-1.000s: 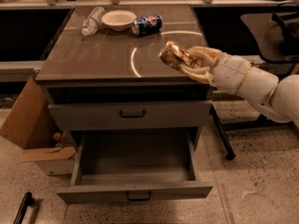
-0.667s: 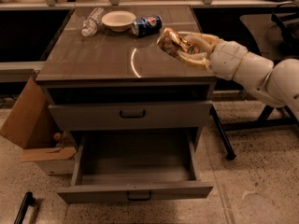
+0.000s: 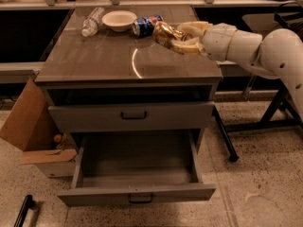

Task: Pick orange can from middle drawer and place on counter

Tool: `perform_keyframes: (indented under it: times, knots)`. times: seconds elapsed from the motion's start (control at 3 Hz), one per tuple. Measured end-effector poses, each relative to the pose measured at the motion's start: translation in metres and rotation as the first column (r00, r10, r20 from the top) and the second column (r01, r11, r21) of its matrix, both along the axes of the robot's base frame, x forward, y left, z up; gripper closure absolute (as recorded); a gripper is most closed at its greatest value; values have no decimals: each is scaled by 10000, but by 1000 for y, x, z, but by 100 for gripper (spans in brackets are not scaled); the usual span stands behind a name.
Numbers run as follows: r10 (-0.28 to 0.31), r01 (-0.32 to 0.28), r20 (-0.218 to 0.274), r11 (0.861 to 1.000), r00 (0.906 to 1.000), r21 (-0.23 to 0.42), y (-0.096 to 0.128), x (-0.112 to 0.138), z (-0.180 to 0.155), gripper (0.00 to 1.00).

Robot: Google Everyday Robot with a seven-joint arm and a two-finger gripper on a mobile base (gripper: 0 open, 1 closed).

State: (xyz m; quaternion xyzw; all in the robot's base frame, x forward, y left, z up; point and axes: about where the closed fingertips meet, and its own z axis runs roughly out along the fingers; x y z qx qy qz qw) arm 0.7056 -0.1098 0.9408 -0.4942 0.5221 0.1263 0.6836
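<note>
Orange can (image 3: 161, 32) clamped in the end effector (image 3: 175, 37) over the table (image 3: 94, 60), right rear; fingers (image 3: 187, 48) hide its right part; arm (image 3: 279, 56) cropped at right.

orange can (image 3: 161, 32) partly covered by the gripper (image 3: 174, 38) clasped round it above the counter (image 3: 94, 56), arm (image 3: 265, 51) cut off by the right edge, cardboard box (image 3: 28, 122) partly hidden by the cabinet (image 3: 132, 86)

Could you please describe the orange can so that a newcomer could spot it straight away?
Find the grey-brown counter atop the drawer cabinet; above its back right part, the robot's hand grips the orange can. Unlike the blue can lying beside the white bowl, it is gold-orange, dented and held off the surface.
</note>
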Motion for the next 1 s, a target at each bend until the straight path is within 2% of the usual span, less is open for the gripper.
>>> perform_keyframes:
  times: [0.33,0.67,1.0]
  knots:
    - [131,-166,-533,9977,9985,-664,9,15,-13,100]
    - [194,-323,-931,9897,9955,-1392,20,33,-21,81]
    - [194,-450,-1355,9810,9906,-1889,29,48,-33,58]
